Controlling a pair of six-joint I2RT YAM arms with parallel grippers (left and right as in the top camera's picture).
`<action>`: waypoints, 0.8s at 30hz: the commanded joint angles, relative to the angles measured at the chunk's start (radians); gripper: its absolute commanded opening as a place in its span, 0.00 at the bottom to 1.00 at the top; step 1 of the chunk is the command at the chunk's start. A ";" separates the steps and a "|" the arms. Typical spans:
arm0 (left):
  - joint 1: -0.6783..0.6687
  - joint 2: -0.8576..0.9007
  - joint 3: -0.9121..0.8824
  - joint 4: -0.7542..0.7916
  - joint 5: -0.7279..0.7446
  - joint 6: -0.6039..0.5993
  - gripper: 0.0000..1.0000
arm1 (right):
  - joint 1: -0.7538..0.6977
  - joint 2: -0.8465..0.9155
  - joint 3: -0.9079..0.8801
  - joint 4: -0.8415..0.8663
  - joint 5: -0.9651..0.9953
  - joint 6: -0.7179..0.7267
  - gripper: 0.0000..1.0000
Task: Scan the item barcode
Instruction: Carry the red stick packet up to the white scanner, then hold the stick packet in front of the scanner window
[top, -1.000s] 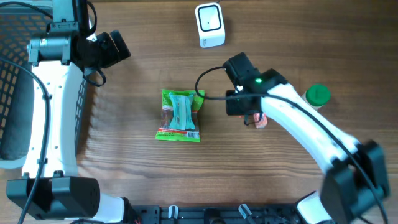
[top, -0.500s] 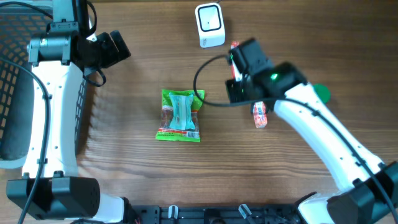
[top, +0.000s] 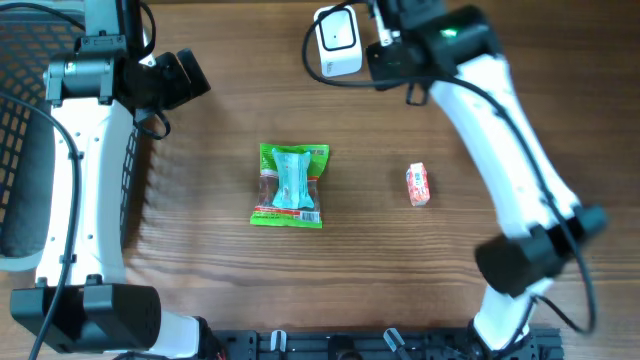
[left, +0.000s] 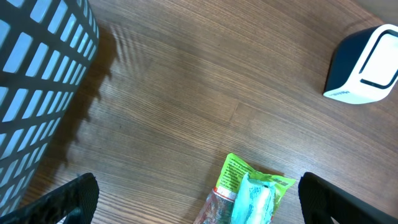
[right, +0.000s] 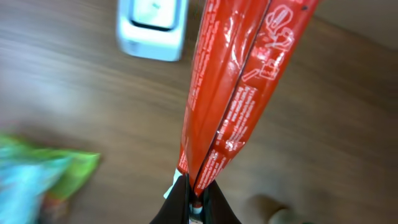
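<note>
Near the scanner (right: 152, 28), one red packet (right: 233, 93), pinched tight by its lower seam in my right gripper (right: 196, 200); best turned barcode-face squarely toward the scanner window, slowly.

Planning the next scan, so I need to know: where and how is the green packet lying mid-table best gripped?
Probably from straight above, pinching the green packet across its shorter width at the raised middle, where the teal contents bulge. It lies flat on the table, and its upper sealed end stands only a little off the wood, offering little to catch.
</note>
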 joint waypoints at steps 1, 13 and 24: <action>0.003 0.000 -0.003 0.003 -0.006 0.016 1.00 | 0.022 0.129 0.016 0.048 0.293 -0.084 0.04; 0.003 0.000 -0.003 0.003 -0.006 0.015 1.00 | 0.116 0.393 0.014 0.401 0.900 -0.481 0.04; 0.003 0.000 -0.003 0.003 -0.006 0.015 1.00 | 0.146 0.542 0.014 0.505 0.914 -0.590 0.04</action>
